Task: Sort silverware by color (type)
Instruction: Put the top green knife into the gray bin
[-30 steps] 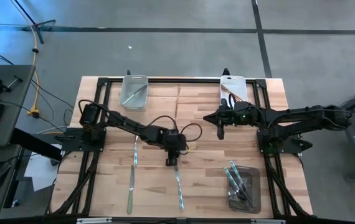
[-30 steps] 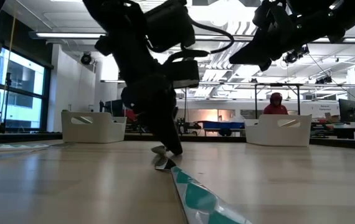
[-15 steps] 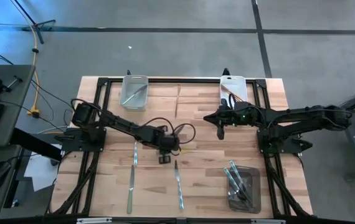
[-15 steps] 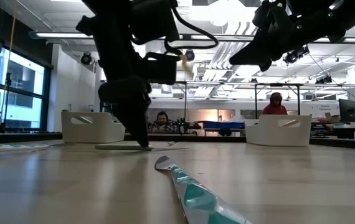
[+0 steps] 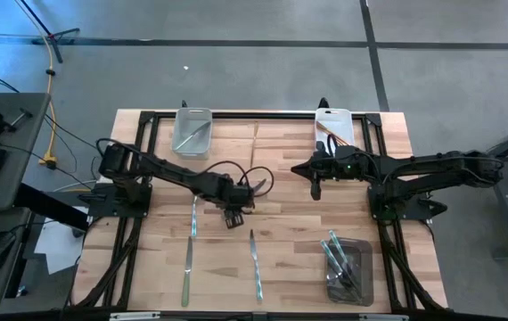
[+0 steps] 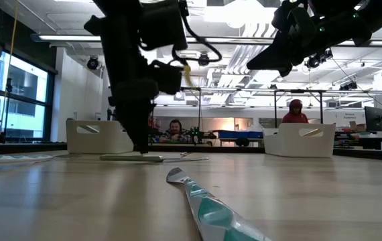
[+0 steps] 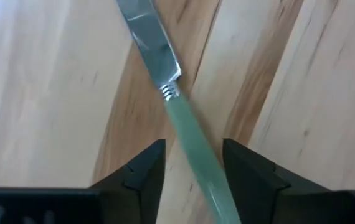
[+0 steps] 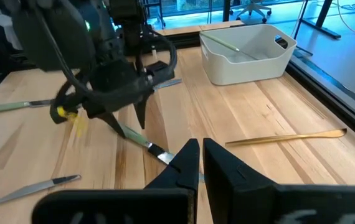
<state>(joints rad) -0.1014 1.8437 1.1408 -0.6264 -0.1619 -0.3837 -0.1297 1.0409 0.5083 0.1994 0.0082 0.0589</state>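
Note:
My left gripper (image 5: 232, 218) (image 6: 141, 148) points down near the table's middle and is open. Its fingers (image 7: 143, 171) stand on either side of a knife's pale green handle (image 7: 193, 146), whose silver blade (image 7: 149, 43) runs on ahead; that knife (image 6: 131, 158) lies flat on the wood. An iridescent blue-green knife (image 5: 254, 260) (image 6: 211, 214) lies nearer the near edge. Two more knives (image 5: 193, 218) (image 5: 185, 269) lie to the left. A gold piece (image 8: 283, 137) lies on the table. My right gripper (image 5: 315, 185) (image 8: 200, 163) hovers shut and empty, right of centre.
A bin (image 5: 192, 132) at the far left holds a green-handled piece, a bin (image 5: 334, 125) at the far right holds a gold piece, and a clear bin (image 5: 348, 270) at the near right holds blue-green pieces. People sit in the room beyond the table.
My left gripper has come away from the blade tip of the iridescent knife and moved toward the table's left and slightly far, over the green-handled knife. The iridescent knife stays where it lay.

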